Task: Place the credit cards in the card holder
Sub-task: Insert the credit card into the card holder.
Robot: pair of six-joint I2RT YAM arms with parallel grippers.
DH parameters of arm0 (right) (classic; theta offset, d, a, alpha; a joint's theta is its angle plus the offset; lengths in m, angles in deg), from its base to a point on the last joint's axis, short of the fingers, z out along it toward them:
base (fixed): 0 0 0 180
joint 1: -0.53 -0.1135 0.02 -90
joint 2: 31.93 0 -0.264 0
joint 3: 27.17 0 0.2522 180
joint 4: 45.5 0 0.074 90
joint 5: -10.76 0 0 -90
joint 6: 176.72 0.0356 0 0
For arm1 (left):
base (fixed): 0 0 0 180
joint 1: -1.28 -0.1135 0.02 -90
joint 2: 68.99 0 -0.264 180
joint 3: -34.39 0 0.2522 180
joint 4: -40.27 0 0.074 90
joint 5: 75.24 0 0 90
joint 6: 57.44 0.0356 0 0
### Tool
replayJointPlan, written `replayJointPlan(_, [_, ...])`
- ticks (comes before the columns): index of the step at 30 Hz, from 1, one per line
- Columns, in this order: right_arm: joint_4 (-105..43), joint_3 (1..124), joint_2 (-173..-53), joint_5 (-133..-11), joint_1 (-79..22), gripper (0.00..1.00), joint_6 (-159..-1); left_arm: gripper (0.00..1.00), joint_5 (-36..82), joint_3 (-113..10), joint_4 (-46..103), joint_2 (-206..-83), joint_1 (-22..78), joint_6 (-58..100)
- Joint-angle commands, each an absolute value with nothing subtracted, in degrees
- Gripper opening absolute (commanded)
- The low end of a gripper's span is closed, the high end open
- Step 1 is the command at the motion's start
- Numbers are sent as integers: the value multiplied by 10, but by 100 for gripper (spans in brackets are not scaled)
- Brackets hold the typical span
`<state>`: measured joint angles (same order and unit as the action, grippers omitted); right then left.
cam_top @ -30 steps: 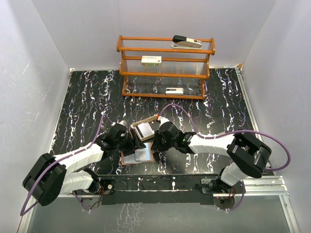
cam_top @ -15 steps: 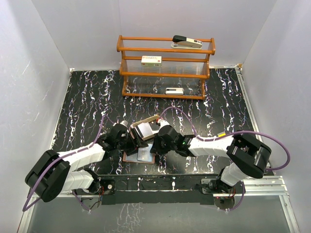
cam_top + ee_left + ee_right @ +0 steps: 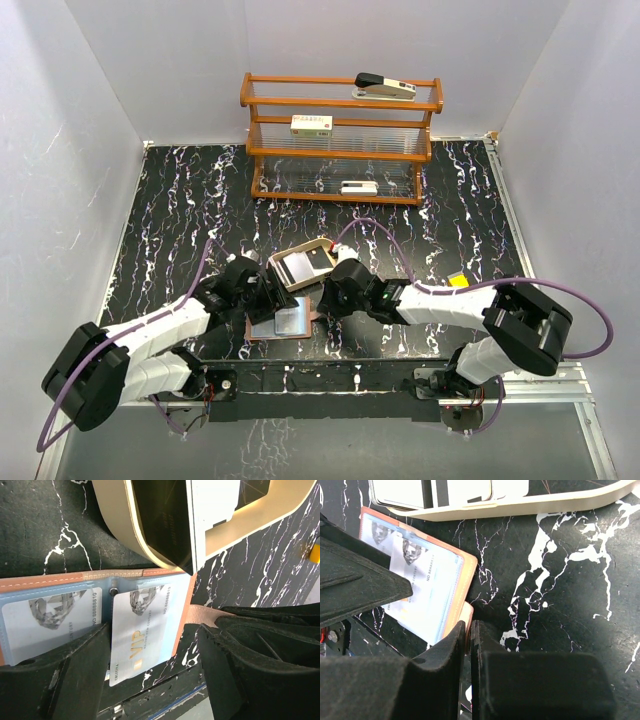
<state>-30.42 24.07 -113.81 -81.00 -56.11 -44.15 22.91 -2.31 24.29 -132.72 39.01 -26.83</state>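
The card holder [image 3: 285, 322] lies open on the black table, its leather edge [image 3: 60, 582] framing bluish pockets. One silvery credit card [image 3: 50, 622] sits in the left pocket. A second, marked VIP [image 3: 142, 630], sticks partly out of the right pocket toward the table edge. My left gripper [image 3: 155, 647] stands open astride this card, its left finger [image 3: 75, 675] against the card's edge. My right gripper [image 3: 469, 625] is shut on the holder's leather strap [image 3: 200, 616]. More white and dark cards [image 3: 435, 490] lie in the tan tray [image 3: 560, 500].
The tan tray [image 3: 283, 256] sits just behind the card holder, close to both grippers. A wooden rack [image 3: 340, 135] with a stapler [image 3: 385, 87] and small white boxes stands at the back. A small yellow thing [image 3: 457, 281] lies just behind the right arm.
My left gripper has opened wider, leaving the VIP card in the right pocket. The right gripper still pinches the strap and has shifted slightly.
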Motion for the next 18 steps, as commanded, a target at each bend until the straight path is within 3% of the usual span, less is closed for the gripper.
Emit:
replayJointPlan(1, [-325, 241, -1133, -812, -565, 0, -440, 67, 205, -55, 190, -1328, 393, -225])
replayJointPlan(7, [-318, 242, -1129, -825, -565, 0, -432, 70, 181, -126, 115, -1352, 392, -169])
replayJointPlan(18, [-318, 240, -1129, -820, -565, 0, -430, 72, 222, -91, 142, -1323, 392, -200])
